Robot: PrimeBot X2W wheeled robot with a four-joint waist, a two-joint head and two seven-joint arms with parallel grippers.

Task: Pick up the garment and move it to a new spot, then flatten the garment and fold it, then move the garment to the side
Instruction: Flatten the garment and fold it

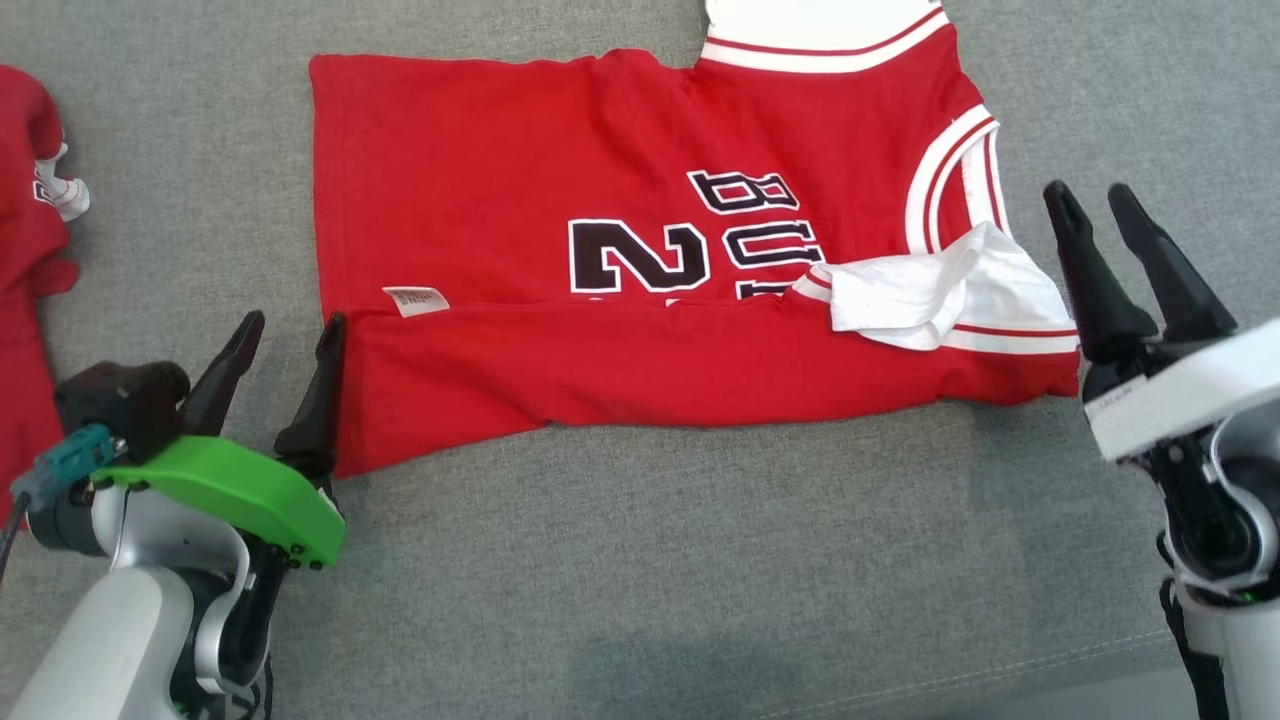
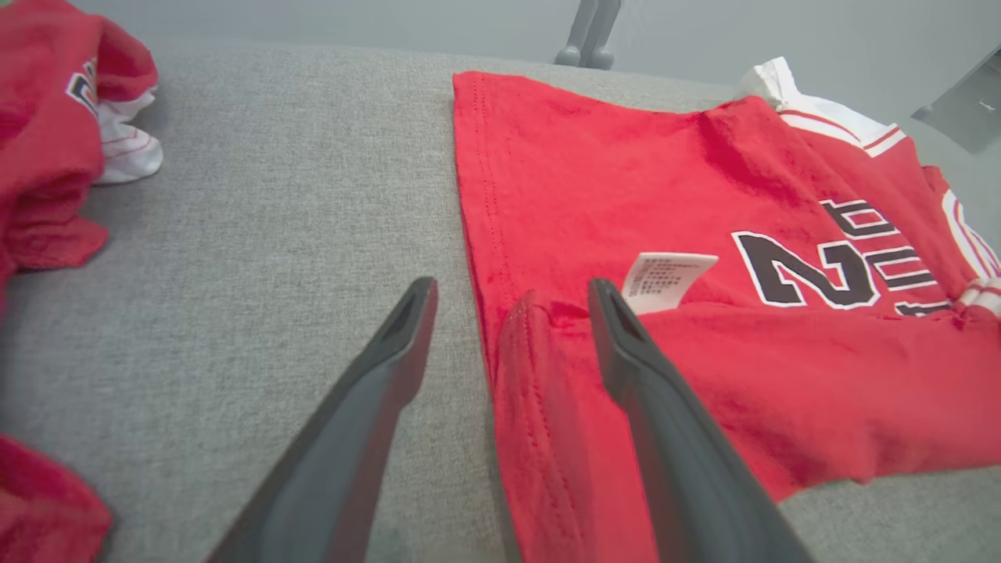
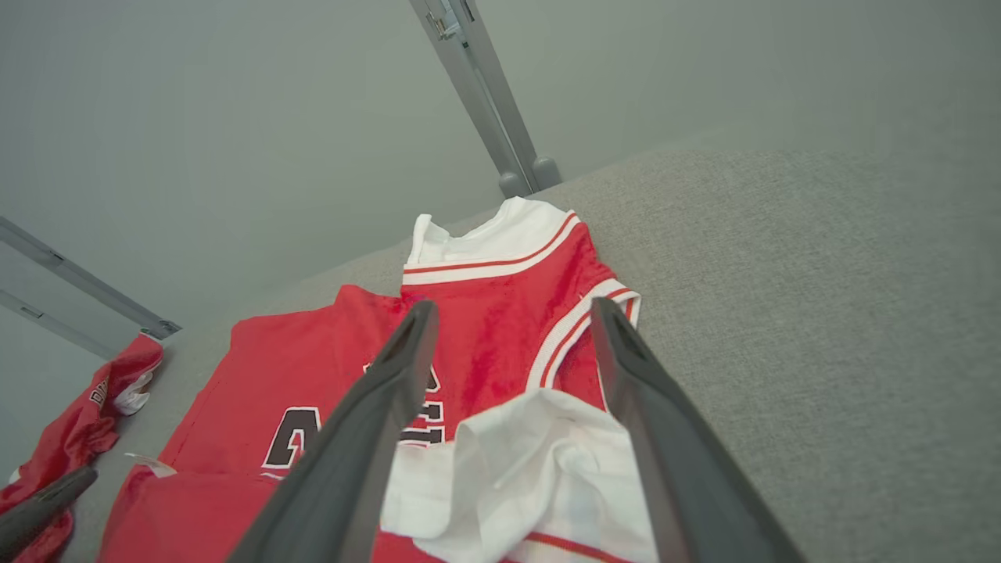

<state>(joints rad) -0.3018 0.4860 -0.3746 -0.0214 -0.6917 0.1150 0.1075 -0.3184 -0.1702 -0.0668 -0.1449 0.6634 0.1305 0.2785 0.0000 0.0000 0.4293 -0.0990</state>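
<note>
A red basketball jersey (image 1: 640,260) with white trim and a black number lies spread on the grey cloth surface, its near edge folded over into a long band (image 1: 700,365). A white care tag (image 1: 415,299) shows near its left hem. My left gripper (image 1: 290,330) is open at the jersey's lower left corner; in the left wrist view that folded corner (image 2: 539,367) lies between the fingers (image 2: 626,344). My right gripper (image 1: 1100,205) is open just off the jersey's right side, beside the turned-out white shoulder piece (image 3: 532,461).
Another crumpled red garment (image 1: 30,200) lies at the far left edge of the surface, also seen in the left wrist view (image 2: 55,141). Grey metal frame legs (image 3: 500,133) stand behind the surface. Bare grey cloth (image 1: 700,560) stretches in front of the jersey.
</note>
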